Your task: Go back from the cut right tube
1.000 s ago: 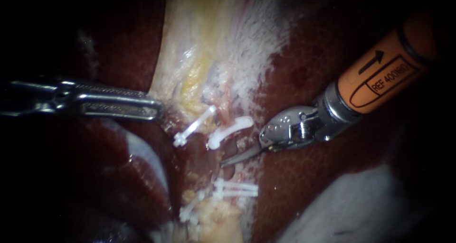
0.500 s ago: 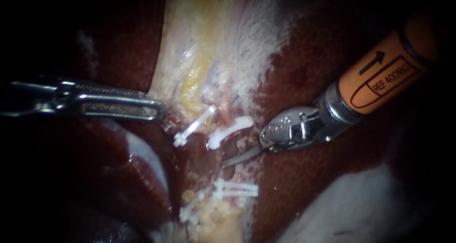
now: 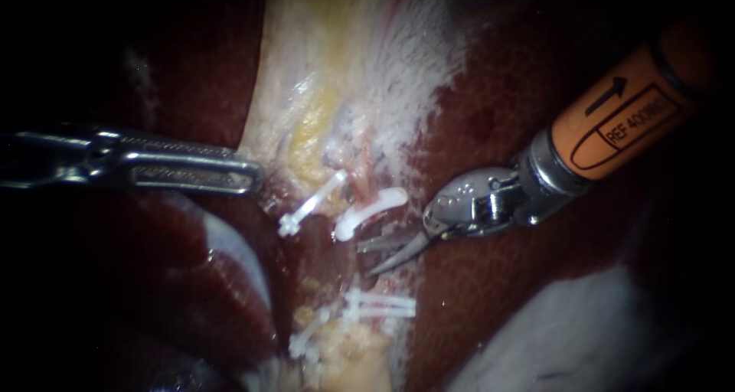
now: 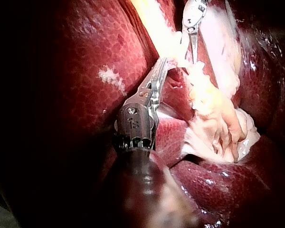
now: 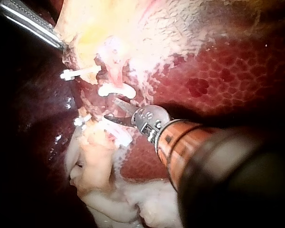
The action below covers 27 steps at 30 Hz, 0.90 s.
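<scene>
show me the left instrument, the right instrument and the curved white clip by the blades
left instrument (image 3: 253, 179): endoscope view, at its very tip.
right instrument (image 3: 364, 260): endoscope view, midway between its two open blade tips.
curved white clip (image 3: 369, 210): endoscope view, middle of its arc.

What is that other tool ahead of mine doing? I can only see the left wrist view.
Observer: The endoscope view shows the right instrument with its jaws open, holding nothing.
Operator: Is anything white near it?
Observer: Yes. A white clip sits just above the jaws, and more clips lie below them.
Operator: What colour is its long part?
Observer: Its shaft is orange behind a silver wrist.
</scene>
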Each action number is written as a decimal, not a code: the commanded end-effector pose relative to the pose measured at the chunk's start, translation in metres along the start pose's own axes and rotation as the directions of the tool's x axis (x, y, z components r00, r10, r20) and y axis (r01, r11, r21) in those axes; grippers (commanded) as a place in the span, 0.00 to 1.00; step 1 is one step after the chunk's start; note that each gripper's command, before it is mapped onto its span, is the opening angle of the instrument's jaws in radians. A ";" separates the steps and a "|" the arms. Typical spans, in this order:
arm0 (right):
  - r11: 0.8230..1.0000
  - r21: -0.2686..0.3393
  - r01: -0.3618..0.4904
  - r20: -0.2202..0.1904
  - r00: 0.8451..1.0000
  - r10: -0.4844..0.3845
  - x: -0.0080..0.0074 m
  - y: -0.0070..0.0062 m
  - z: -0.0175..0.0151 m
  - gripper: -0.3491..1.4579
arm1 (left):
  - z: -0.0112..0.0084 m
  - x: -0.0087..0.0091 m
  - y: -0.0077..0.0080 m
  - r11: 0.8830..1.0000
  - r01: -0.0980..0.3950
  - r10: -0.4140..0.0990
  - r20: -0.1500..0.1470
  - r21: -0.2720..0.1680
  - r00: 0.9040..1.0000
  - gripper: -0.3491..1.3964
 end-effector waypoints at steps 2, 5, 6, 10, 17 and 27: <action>1.000 -0.002 -0.001 -0.001 1.000 0.001 0.0000 0.0000 -0.0001 0.60 | 0.0000 0.0000 0.0000 1.000 0.000 0.000 0.000 0.000 1.000 0.00; 1.000 -0.001 -0.002 -0.002 1.000 0.002 0.0000 -0.0001 -0.0003 0.59 | 0.0000 0.0000 0.0000 1.000 0.000 0.000 0.000 0.000 1.000 0.00; 1.000 -0.001 -0.003 -0.002 1.000 0.003 0.0000 -0.0001 -0.0005 0.59 | 0.0000 0.0000 0.0000 1.000 0.000 0.000 0.000 0.000 1.000 0.00; 1.000 -0.005 -0.005 -0.006 1.000 0.005 -0.0001 -0.0002 -0.0016 0.59 | -0.0001 0.0001 0.0000 1.000 0.000 0.000 0.000 0.000 1.000 0.00; 1.000 -0.024 0.003 -0.019 1.000 -0.003 -0.0008 -0.0006 -0.0052 0.62 | -0.0002 0.0002 0.0002 1.000 -0.002 0.002 -0.001 0.001 1.000 0.00; 0.995 -0.093 0.026 -0.041 0.999 -0.030 -0.0015 -0.0009 -0.0130 0.72 | -0.0002 0.0006 0.0002 1.000 0.003 -0.003 -0.004 0.000 1.000 0.00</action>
